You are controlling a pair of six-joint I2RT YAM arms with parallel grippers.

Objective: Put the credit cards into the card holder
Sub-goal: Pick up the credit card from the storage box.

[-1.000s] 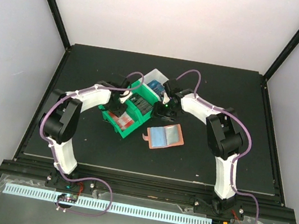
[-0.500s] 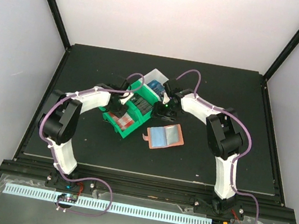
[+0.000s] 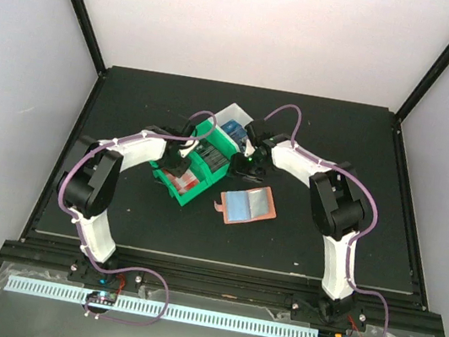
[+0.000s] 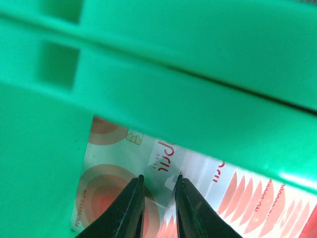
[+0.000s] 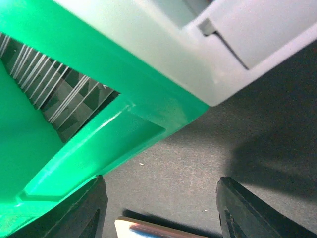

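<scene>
one card holder, one white bin

Bright even overhead light, blurred wrist close-ups

Left end effector sits deep in the green plastic bin, walls tight on both sides above the white red-printed cards; right end effector has bare black desk between its fingers, with the bin corner crowding one finger.
</scene>
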